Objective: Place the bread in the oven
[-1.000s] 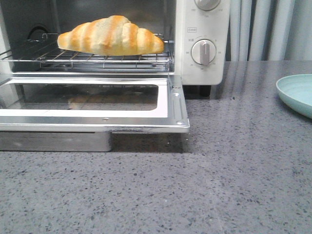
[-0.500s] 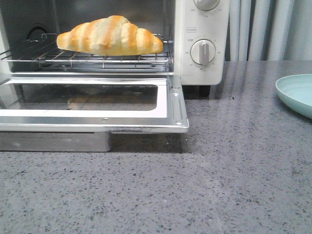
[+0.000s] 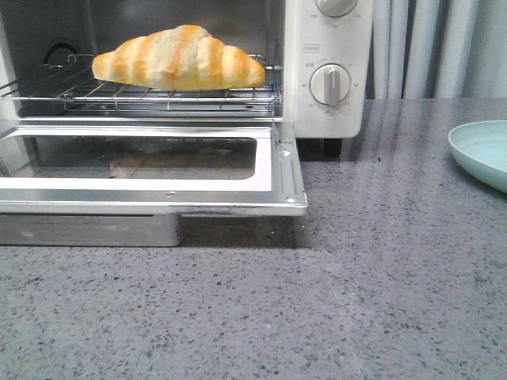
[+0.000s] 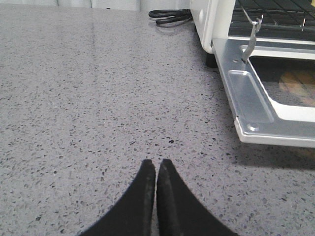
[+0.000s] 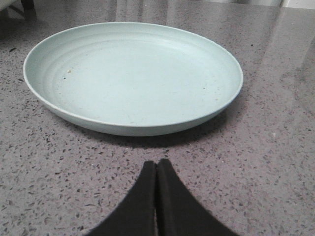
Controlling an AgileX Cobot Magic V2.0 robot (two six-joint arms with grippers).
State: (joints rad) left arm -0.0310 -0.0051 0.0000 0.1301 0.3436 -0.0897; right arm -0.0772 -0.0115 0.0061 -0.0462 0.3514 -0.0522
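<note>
Nothing has moved since a sec ago; bread, oven door & plate sit the same. Nearest, on the speckled grey stone bench, the left black gripper has its tips pressed together w/ nothing in them, just beside the door corner. The right black gripper is also pinched together, holding nothing, near the pale green round plate, which sits bare on the bench's right side. Next comes the cream-white toaster oven w/ its glass door folded down flat. Further in, the golden-orange & cream striped croissant roll lies on the wire rack inside the oven. Round beige dials are on the oven's right. A black cord lies behind the oven.
</note>
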